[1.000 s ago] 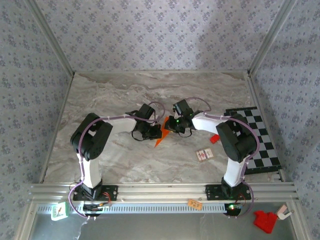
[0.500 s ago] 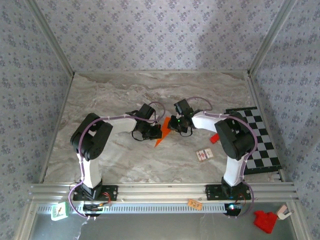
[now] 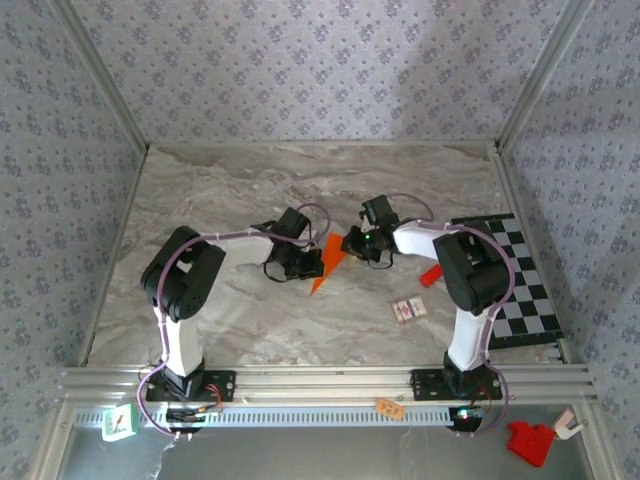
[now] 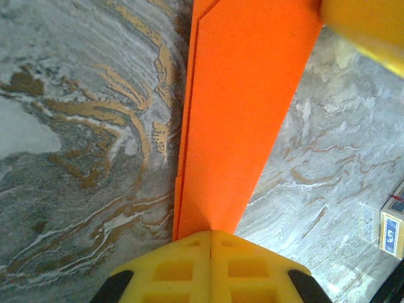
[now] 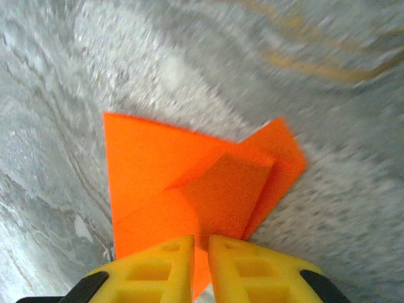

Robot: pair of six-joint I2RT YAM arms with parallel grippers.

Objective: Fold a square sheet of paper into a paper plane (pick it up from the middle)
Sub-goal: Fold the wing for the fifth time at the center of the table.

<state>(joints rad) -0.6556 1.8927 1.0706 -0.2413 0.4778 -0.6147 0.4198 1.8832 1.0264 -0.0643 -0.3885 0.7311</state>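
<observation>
The square sheet of paper (image 3: 325, 264) is bright orange and folded into a narrow pointed shape, lying mid-table between both grippers. My left gripper (image 3: 306, 263) is shut on its near end; in the left wrist view the yellow fingers (image 4: 189, 265) pinch the paper (image 4: 240, 107), which runs away from them as a long creased strip over the marble. My right gripper (image 3: 352, 243) is part open over the other end. In the right wrist view its jaws (image 5: 201, 247) stand a sliver apart with a folded flap of the paper (image 5: 189, 183) beneath them. That view is blurred.
A black-and-white checkered board (image 3: 520, 280) lies at the right edge, with a small red block (image 3: 430, 276) beside it. A small card box (image 3: 408, 310) sits in front of the right arm, also seen as a box (image 4: 392, 227) in the left wrist view.
The right arm's wrist has swung to the right and slightly back, with its jaws staying over the paper. The left gripper and the paper's near end have stayed put.
</observation>
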